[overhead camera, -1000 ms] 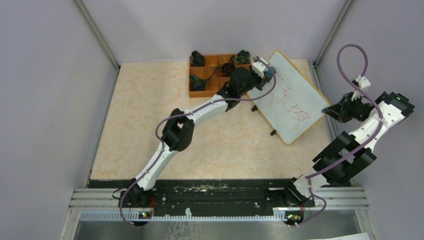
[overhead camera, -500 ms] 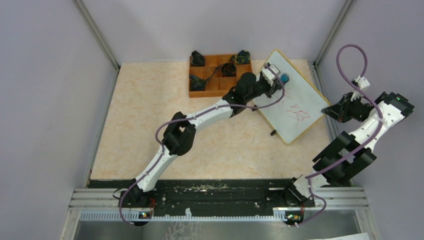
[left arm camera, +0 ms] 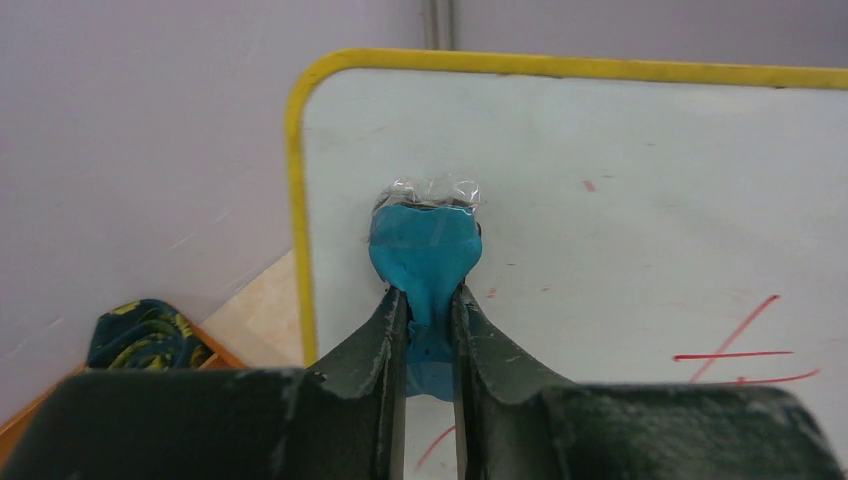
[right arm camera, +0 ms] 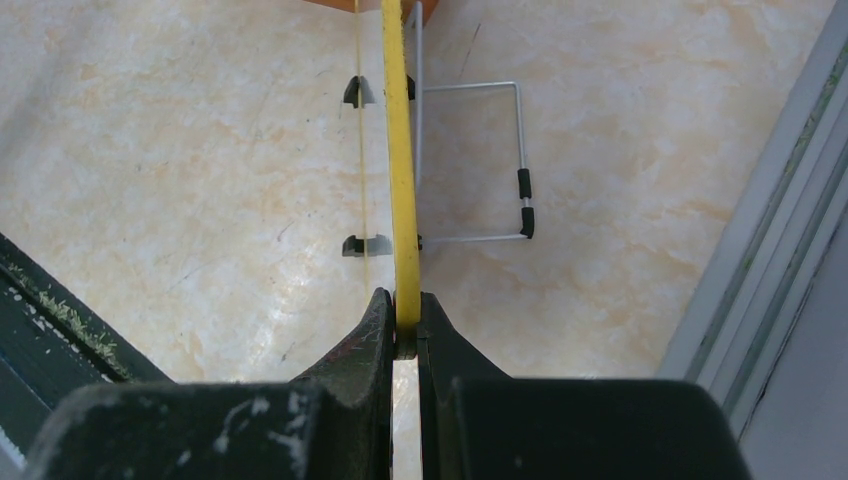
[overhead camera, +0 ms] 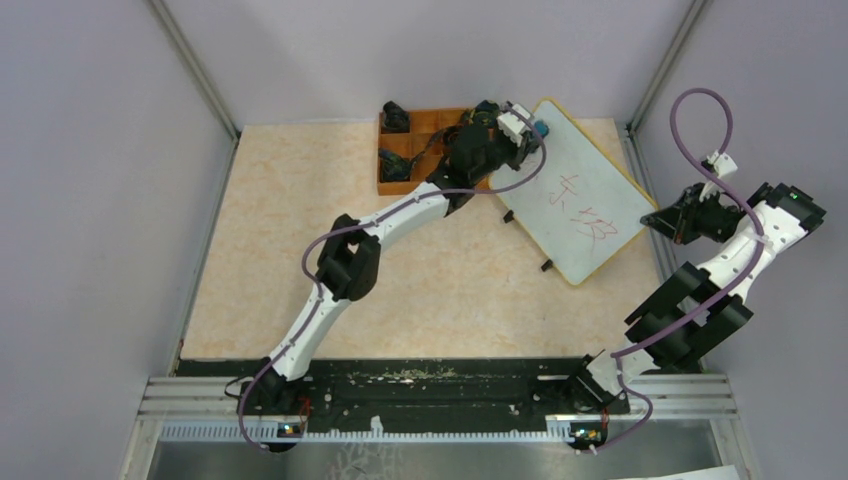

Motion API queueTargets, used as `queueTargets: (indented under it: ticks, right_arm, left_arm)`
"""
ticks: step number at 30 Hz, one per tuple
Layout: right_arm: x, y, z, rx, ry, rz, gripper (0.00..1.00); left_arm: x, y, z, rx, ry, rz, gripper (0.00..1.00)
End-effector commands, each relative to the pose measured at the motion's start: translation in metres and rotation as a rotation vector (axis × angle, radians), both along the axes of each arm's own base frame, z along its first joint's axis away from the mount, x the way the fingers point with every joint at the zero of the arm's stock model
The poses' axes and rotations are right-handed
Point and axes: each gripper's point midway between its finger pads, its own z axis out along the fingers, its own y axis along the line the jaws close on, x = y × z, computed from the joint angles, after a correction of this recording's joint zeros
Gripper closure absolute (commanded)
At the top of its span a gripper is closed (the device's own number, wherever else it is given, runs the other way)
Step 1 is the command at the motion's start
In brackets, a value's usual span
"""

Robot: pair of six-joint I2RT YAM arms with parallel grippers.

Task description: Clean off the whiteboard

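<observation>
The whiteboard [overhead camera: 600,170], white with a yellow frame, stands tilted at the far right and bears red handwritten marks [overhead camera: 587,214]. My left gripper [overhead camera: 527,127] is shut on a blue eraser [overhead camera: 541,128] at the board's far left corner. In the left wrist view the blue eraser [left arm camera: 425,245] presses on the whiteboard [left arm camera: 640,170] near its yellow corner, between the left gripper's [left arm camera: 428,300] fingers, and red marks [left arm camera: 740,345] lie to the right. My right gripper [overhead camera: 655,220] is shut on the board's right edge. In the right wrist view the yellow frame [right arm camera: 397,150] sits edge-on in the right gripper [right arm camera: 404,325].
An orange compartment tray [overhead camera: 425,168] with dark items stands just left of the board, under my left arm. A wire stand [right arm camera: 500,160] with black feet props the board from behind. Walls and metal posts close in on the far and right sides.
My left gripper with the eraser went right onto the board half a second ago, then came back to the far left corner. The right arm has not moved.
</observation>
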Motion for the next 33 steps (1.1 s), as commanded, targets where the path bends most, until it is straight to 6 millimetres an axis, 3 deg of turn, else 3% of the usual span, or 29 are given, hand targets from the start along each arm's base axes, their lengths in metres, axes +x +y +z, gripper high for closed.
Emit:
queueTargets:
  ticks: [1, 7, 18, 22, 26, 33]
  right_arm:
    - [-0.021, 0.001, -0.039, -0.125, 0.150, 0.092, 1.00]
    - [-0.019, 0.000, -0.038, -0.122, 0.150, 0.086, 1.00]
    - [-0.019, 0.001, -0.038, -0.117, 0.153, 0.084, 1.00]
    - [-0.019, 0.000, -0.038, -0.119, 0.156, 0.084, 1.00]
    - [-0.019, 0.000, -0.038, -0.119, 0.156, 0.084, 1.00]
    - [-0.017, -0.002, -0.036, -0.104, 0.170, 0.067, 1.00]
  left_arm:
    - [0.023, 0.013, -0.003, -0.010, 0.007, 0.059, 0.96]
    - [0.014, 0.003, -0.015, -0.004, 0.031, 0.007, 0.96]
    - [-0.052, -0.046, 0.000, -0.004, -0.013, -0.152, 0.95]
    - [-0.069, -0.053, 0.002, -0.006, -0.014, -0.180, 0.95]
    - [-0.062, -0.048, -0.004, 0.006, -0.010, -0.143, 0.96]
    - [-0.038, -0.020, -0.032, 0.062, 0.017, -0.053, 0.96]
